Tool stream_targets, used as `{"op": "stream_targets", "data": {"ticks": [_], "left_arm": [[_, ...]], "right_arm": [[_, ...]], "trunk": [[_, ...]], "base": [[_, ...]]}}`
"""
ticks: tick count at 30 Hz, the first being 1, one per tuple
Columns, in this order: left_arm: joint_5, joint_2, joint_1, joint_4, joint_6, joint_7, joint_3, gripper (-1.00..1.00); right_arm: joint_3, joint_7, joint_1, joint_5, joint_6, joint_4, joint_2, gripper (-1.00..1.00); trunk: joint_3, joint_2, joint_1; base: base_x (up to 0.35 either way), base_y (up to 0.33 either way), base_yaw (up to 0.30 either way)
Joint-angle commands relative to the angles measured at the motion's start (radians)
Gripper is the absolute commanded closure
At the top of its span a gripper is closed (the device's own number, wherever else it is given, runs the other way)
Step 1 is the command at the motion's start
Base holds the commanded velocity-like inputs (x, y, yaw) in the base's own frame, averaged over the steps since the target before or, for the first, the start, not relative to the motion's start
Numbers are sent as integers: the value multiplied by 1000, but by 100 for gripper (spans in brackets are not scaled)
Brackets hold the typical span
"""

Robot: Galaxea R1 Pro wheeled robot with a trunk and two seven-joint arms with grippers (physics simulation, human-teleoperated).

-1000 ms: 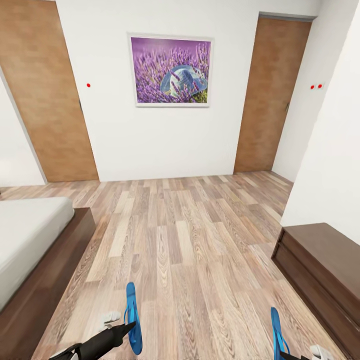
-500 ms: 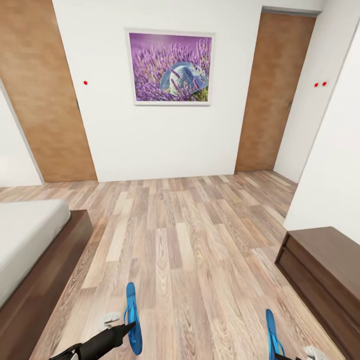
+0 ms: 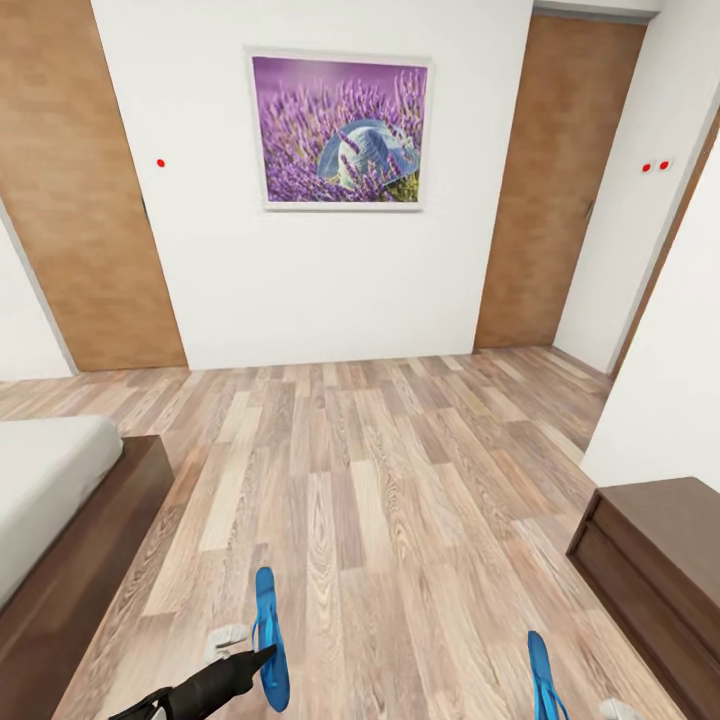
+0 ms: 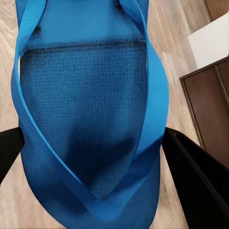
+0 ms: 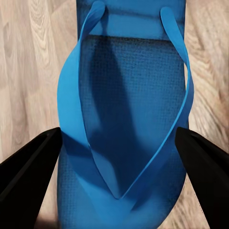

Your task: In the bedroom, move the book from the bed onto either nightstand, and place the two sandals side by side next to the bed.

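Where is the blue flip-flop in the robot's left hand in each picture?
Head view: the left sandal stands on edge at the bottom, left of centre, in the left gripper.
Left wrist view: big, in the middle, straps facing the camera.
Right wrist view: the blue one there is the other sandal, in the right gripper.
Shared landmark: the wood-plank floor.
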Motion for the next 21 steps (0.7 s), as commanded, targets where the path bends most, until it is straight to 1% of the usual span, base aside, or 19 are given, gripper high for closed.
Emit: {"op": "stream_targets", "data": {"ticks": [1,21], "left_arm": [[7,-2,0,0,7,-4,3,100],[7,-3,-1,0,6,-3,3,100]], "right_arm": [[6,2,-1,-11,6,-1,0,100],[5,3,0,-10,6,0,14,100]], "trunk": [[-1,0,0],[-1,0,0]], "base": [[318,0,0],[322,0,0]]}}
